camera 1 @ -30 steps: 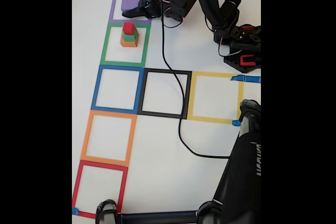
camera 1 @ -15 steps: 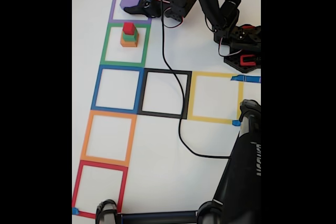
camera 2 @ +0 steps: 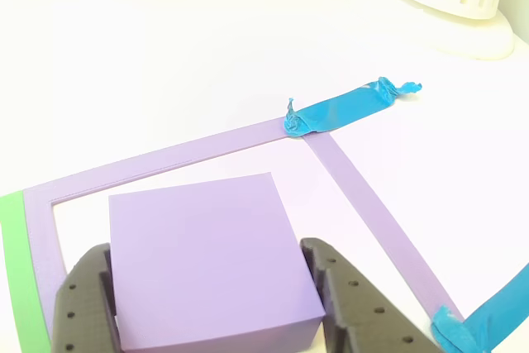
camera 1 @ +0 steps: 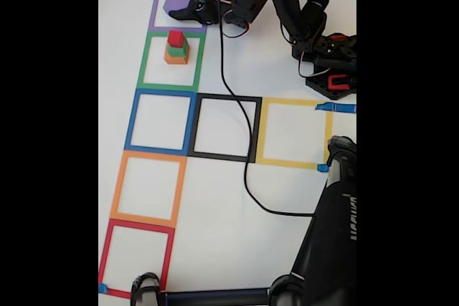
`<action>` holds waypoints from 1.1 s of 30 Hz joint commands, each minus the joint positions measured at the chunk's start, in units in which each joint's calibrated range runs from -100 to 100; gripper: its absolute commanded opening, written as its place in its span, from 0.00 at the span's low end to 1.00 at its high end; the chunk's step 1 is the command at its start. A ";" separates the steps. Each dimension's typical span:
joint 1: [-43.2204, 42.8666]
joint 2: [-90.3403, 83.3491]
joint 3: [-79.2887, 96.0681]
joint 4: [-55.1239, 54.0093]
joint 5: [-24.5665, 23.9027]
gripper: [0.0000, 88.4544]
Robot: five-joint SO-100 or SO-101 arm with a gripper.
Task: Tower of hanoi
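Other view – gripper jaws flank the purple block, seemingly touching, inside the purple tape square, blue tape beyond.

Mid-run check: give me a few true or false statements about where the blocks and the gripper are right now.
1. The purple block sits between the two fingers of the gripper. True.
2. The red block tops a stack in the green tape square. True.
3. The orange block lies alone in the orange tape square. False: it is the bottom of the stack, under the green block.
4. The purple block is in the black tape square. False: it is in the purple tape square.
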 commanded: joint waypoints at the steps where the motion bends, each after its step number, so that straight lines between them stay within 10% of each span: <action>1: -1.88 -10.29 1.55 7.18 0.00 0.16; 11: -2.83 -34.68 -6.63 42.49 0.00 0.16; 33: -18.75 -52.20 -88.54 145.48 0.00 0.17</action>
